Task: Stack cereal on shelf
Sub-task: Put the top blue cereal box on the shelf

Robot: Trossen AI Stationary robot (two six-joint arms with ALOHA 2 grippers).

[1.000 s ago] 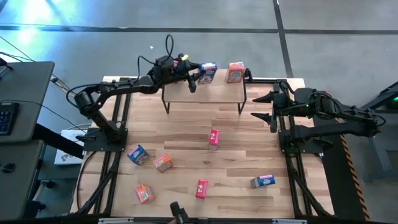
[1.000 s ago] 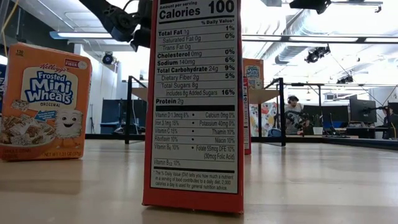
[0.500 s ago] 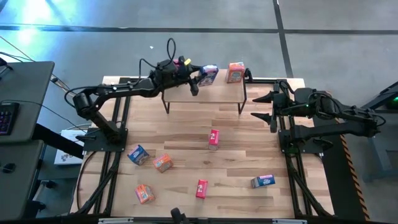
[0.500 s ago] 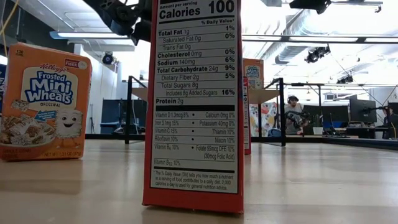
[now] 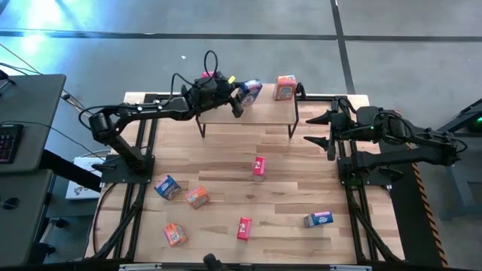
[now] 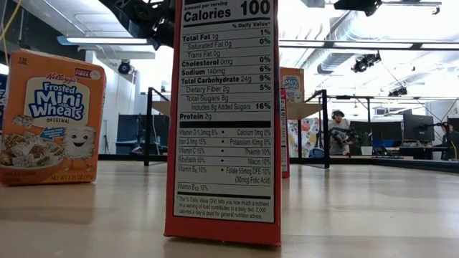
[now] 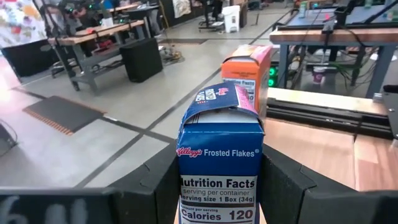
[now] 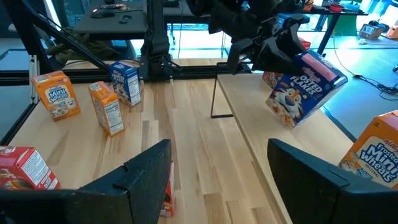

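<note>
Our left gripper (image 5: 242, 96) is clamped on a blue cereal box (image 5: 251, 90), one finger flat against each broad face, as the left wrist view shows with the box (image 7: 219, 163) wedged between the two dark fingers (image 7: 281, 180). We carry it above the shelf (image 5: 226, 114), over the far middle of its board, and the right wrist view shows the box (image 8: 305, 86) tilted and clear of the wood, not yet resting on it. We judge the side grip is chosen so the base stays free to be set down flat.

Just to the right on the same board stands an orange cereal box (image 5: 285, 87), upright near the far right corner; the blue one seems meant for the place beside it, so we need to level it first and keep from knocking its neighbour.

Our right gripper (image 5: 318, 128) waits at the right edge of the table (image 5: 301, 177), jaws spread wide and holding nothing.

The other boxes lie scattered on the near half of the table: two red, two orange, two blue.
</note>
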